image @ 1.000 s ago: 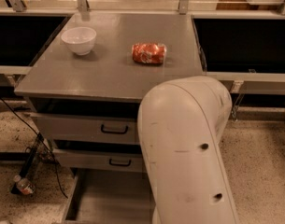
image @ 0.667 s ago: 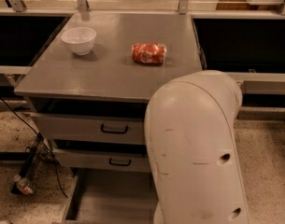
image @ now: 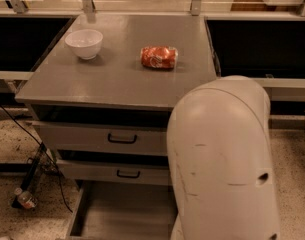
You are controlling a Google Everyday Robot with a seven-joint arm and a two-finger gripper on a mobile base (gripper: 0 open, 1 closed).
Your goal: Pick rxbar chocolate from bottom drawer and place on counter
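Rxbar chocolate does not show anywhere in our view, so we cannot tell where it lies. The bottom drawer point(image: 123, 213) is pulled open beneath the other two, and the part we see of its wide interior is flat grey floor with a plain left wall; its right part is hidden behind the robot's arm point(image: 222, 159). That arm is a broad, rounded white link filling the lower right of our view and reaching down past the frame's bottom edge. The gripper is out of sight beyond it, so we cannot tell whether it is open, closed or gripping anything. Above the open drawer sit the middle drawer point(image: 99, 171) and the top drawer point(image: 87, 137), each with a black handle. On the grey table point(image: 112, 81) a white bowl point(image: 84, 43) stands upright near the back left, and a shiny red-orange can point(image: 159, 57) lies to its right, well apart from it.
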